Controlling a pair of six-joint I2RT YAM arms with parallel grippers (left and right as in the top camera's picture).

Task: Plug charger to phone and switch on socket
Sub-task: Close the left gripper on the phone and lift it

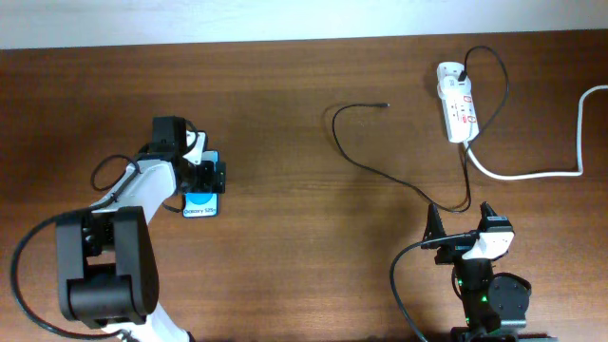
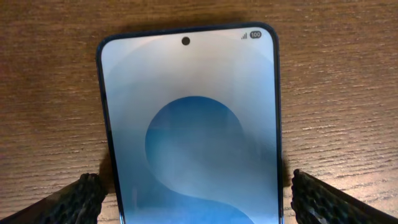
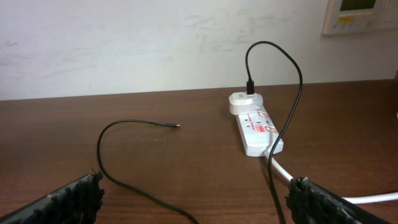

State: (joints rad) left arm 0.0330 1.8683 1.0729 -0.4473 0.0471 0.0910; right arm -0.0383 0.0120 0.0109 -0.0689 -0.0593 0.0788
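The phone (image 1: 200, 203), blue screen with "Galaxy" text, lies flat on the wooden table at the left. It fills the left wrist view (image 2: 193, 124). My left gripper (image 1: 204, 179) (image 2: 196, 199) is open and straddles the phone's middle, a finger at each long edge with a small gap. The charger, a thin black cable (image 1: 380, 171) (image 3: 102, 140), lies looped on the table, its free tip (image 1: 387, 104) (image 3: 177, 126) bare. The socket (image 1: 459, 106) (image 3: 256, 127) lies at the far right. My right gripper (image 1: 461, 217) (image 3: 193, 199) is open and empty, near the cable's loop.
A white adapter (image 1: 449, 71) (image 3: 244, 99) sits plugged into the socket's far end with the black cable rising from it. The thick white cord (image 1: 532, 174) (image 3: 280, 165) runs off to the right edge. A pale wall stands behind the table (image 3: 124, 43).
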